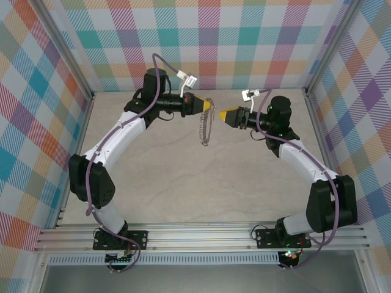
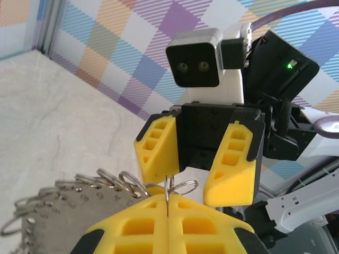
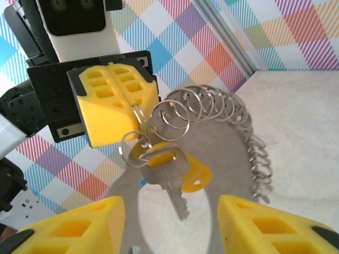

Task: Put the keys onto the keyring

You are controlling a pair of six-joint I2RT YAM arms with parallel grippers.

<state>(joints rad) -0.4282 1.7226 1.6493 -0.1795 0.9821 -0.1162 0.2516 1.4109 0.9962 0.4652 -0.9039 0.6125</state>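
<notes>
Just ahead of the right end effector (image 3: 170,205), whose fingers are spread wide with nothing between them, the key (image 3: 177,168) is seen hanging blade-down. It is lined up with the gap but is apart from both fingers. It is carried by a small wire ring (image 3: 135,152) threaded through its grey head.

A little beyond the key, the left end effector (image 3: 132,100) is found pressed together, with a thin ring pinched edge-on at its fingertips. The same pinch is shown from the left wrist, where a wire stands up from the seam of the closed fingers. Whether the pinched ring is the key's own or one linked to it cannot be told.

Past the left end effector and trailing down from it, the keyring (image 3: 212,103) hangs as a flat metal hoop with many small rings along its rim. It is held clear of the surface (image 3: 302,132), which lies farthest off.

The key is judged light and rigid. Its metal head offers broad flat faces, so hold is best taken there and not on the thin, slippery blade. The keyring is judged stiff but apt to swing, so a grasp close to the pinched ring is favoured. The thin wire could be lost from so shallow a pinch if it is tugged sideways.
</notes>
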